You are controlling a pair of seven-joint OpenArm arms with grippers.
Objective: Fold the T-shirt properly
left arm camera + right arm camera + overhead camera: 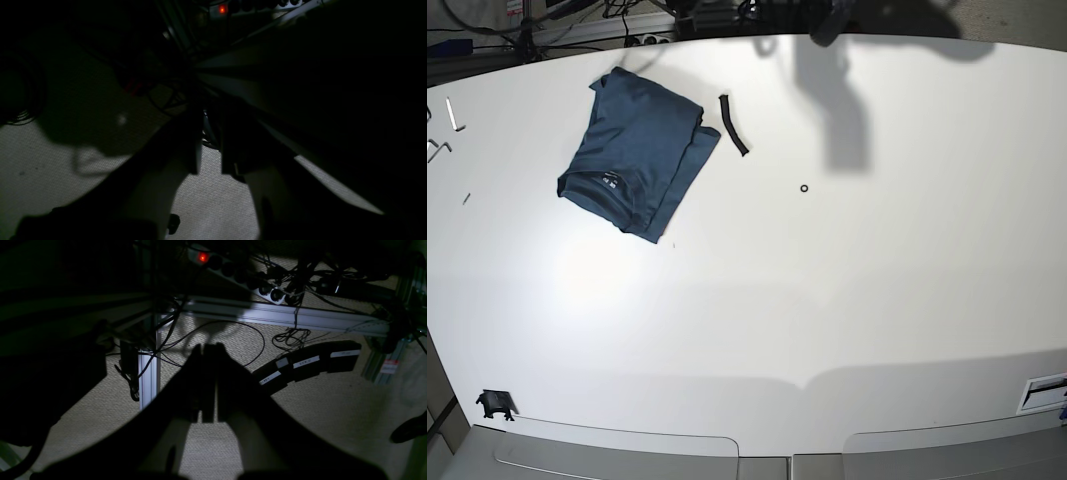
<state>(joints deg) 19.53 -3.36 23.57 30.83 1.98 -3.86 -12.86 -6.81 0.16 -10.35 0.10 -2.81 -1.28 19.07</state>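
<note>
The dark navy T-shirt [634, 150] lies folded into a compact shape on the white table [827, 300], at the far left, with its neck label facing the near side. Neither gripper shows in the base view. In the left wrist view my left gripper [210, 123] hangs beside the table over the carpet floor. Its jaws stand slightly apart with nothing between them. My right gripper [208, 351] in the right wrist view also hangs over the floor, its fingers pressed together and empty. Both are well away from the T-shirt.
A black strip [733, 124] and a small black ring [804, 188] lie on the table right of the shirt. Small metal pieces [449, 115] sit at the left edge. Below the table are an aluminium frame [283, 315], a power strip [202, 257] and cables.
</note>
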